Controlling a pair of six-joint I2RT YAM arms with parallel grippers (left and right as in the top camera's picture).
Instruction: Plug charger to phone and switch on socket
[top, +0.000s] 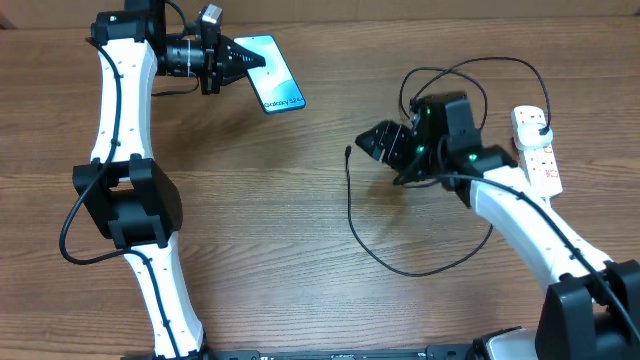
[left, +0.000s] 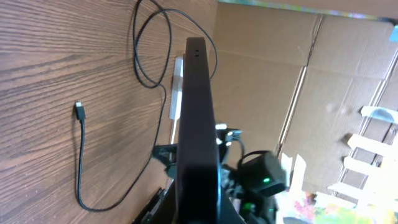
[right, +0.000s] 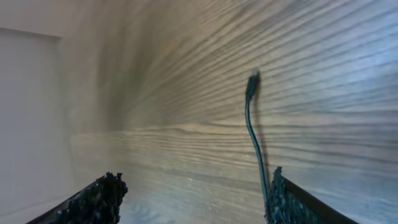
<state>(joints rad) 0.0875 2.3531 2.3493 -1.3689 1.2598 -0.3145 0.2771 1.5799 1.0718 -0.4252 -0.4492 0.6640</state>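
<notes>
The phone (top: 275, 82), with its lit light-blue screen up, is at the far left. My left gripper (top: 248, 60) is shut on its far-left end. In the left wrist view the phone (left: 198, 112) shows edge-on as a dark slab. The charger's thin black cable (top: 350, 208) lies in loops mid-table, and its connector tip (top: 347, 153) is free on the wood. My right gripper (top: 368, 143) is open and empty just right of the tip. In the right wrist view the cable (right: 250, 124) runs along the inside of the right finger, between the open jaws (right: 193, 199). The white socket strip (top: 537, 150) lies at the far right.
The cable's far loops (top: 455, 75) lie behind the right wrist, near the strip. Its tip (left: 79, 111) and the strip (left: 176, 93) also show in the left wrist view, with the right arm (left: 261, 177) and cardboard boxes (left: 267, 74) beyond the table.
</notes>
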